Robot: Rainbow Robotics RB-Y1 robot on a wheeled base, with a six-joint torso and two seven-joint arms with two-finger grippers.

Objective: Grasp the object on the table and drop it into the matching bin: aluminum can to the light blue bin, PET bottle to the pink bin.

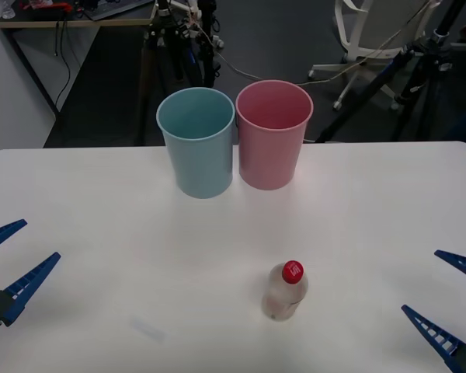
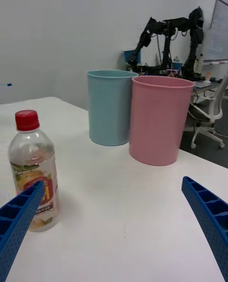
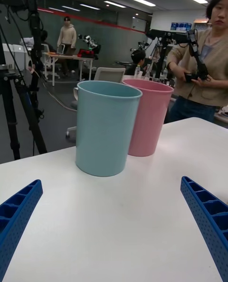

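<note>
- Clear plastic PET bottle (image 1: 285,292), red cap (image 1: 293,270): upright on the white surface (image 1: 101,233), near the front edge, right of centre, well apart from both bins
- Pink bin (image 1: 272,144): the matching target, at the far side of the surface, touching or just beside the light blue bin (image 1: 198,141) on its left
- Right gripper (image 1: 446,301): fingers spread wide, grasping nothing, low at the right edge; nearer arm to the bottle
- Left gripper (image 1: 12,263): fingers released, empty, parked at the left edge
- Handling advice: approach level, straddle the body below the cap, centre before closing; a glancing finger would likely topple so light a bottle
- Undetermined: label print too faint to read; bin interiors mostly hidden; both arms cut off by the frame
</note>
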